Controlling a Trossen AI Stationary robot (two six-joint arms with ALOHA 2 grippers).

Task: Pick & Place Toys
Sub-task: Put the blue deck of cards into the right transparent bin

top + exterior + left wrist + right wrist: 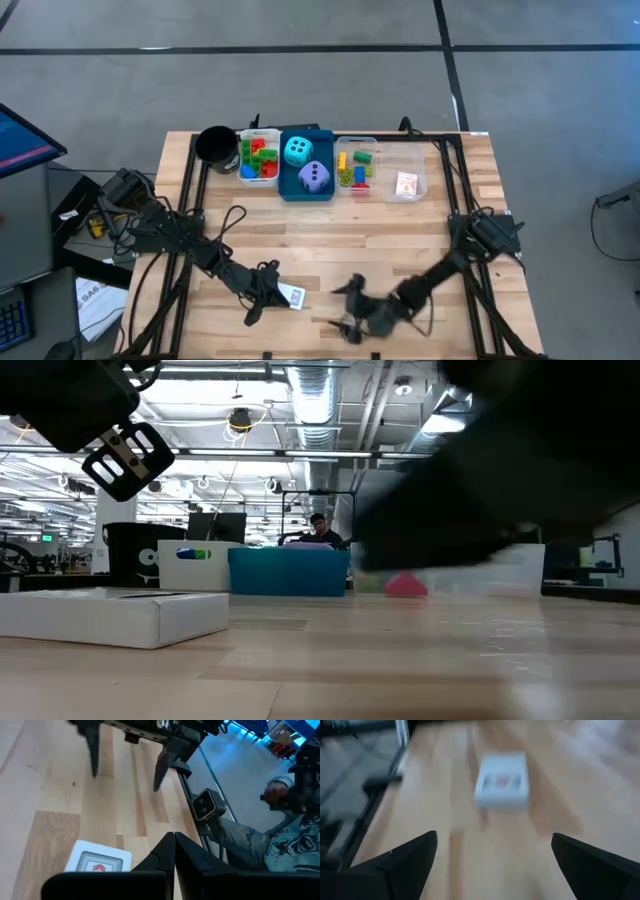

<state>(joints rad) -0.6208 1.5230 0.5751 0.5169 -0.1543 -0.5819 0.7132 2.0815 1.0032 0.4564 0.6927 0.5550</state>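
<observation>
High view: we see a small white card [295, 296] lying flat on the wooden table [330, 240], well away from the blue tray [307, 190]. Just beside the card is our left gripper [262, 300], fingers closed and empty. Near it, our right gripper [350, 305] is spread wide, empty.

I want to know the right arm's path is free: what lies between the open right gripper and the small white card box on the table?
Nothing: the right wrist view shows only bare wooden table between the right gripper and the small white card box.
</observation>
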